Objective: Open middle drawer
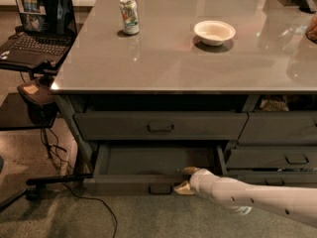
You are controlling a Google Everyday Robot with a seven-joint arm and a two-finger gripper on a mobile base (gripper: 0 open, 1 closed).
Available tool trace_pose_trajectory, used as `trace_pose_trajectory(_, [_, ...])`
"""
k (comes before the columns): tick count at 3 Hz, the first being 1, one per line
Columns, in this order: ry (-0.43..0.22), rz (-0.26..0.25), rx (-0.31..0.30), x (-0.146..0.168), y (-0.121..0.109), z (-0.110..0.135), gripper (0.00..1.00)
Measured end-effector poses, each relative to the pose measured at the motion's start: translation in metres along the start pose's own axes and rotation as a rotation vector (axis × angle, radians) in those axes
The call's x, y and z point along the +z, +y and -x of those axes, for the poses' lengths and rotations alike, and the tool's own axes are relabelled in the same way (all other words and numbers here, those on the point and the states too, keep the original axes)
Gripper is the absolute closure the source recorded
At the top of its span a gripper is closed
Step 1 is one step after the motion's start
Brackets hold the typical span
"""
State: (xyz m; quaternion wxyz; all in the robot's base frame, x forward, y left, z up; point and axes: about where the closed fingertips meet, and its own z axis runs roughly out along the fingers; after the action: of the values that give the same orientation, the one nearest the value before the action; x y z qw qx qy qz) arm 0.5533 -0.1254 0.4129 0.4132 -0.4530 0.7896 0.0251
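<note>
One gripper (184, 180), whose opening I cannot tell, sits at the front wall of the middle drawer (148, 160), just right of its handle (159, 189), the drawer standing pulled out below the counter (198, 63) bearing a can (130, 16) and bowl (214, 32).

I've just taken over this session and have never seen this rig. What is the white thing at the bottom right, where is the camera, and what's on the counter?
The white jointed limb entering from the lower right is the robot's single arm. Its gripper is at the front edge of the middle drawer, just right of the drawer's handle. There is one camera, looking down over the counter and the drawer fronts. The middle drawer stands open, with a bare grey tray inside, and the upper drawer is closed. A can and a white bowl stand on the counter. An open laptop sits to the left. I see no loose object being carried.
</note>
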Motion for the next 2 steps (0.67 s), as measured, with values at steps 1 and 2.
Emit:
trace_pose_trajectory(1, [0.001,-0.002,-0.015,-0.0057,0.0094,-0.0037,1.00])
trace_pose_trajectory(2, [0.001,-0.002,-0.015,-0.0081,0.0086,-0.0016,1.00])
